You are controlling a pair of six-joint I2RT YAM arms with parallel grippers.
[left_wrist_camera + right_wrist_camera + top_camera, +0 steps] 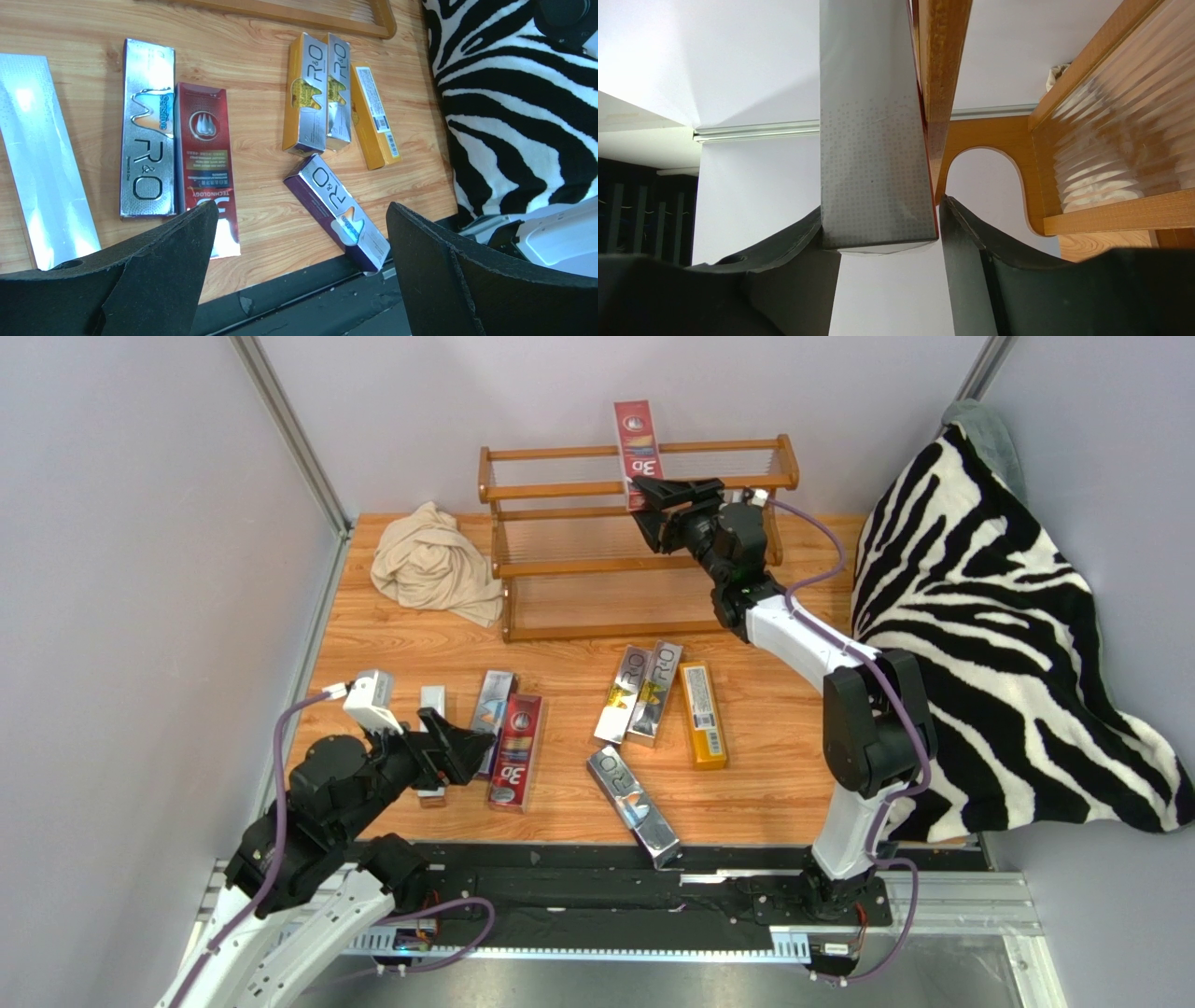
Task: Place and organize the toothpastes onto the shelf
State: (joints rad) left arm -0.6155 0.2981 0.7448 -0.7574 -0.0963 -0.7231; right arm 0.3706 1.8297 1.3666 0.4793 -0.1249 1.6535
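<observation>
Our left arm (323, 798) sits folded low, elbow tucked back and wrist reaching forward, and the left gripper (300, 210) hangs with its jaws spread wide. Our right arm (800, 637) stretches far forward from a raised elbow, the right gripper (662, 493) held high at full reach. The lower end of a red carton (875, 140) stands between its jaws, close against both fingers (787, 259); we cannot tell whether they press it.
</observation>
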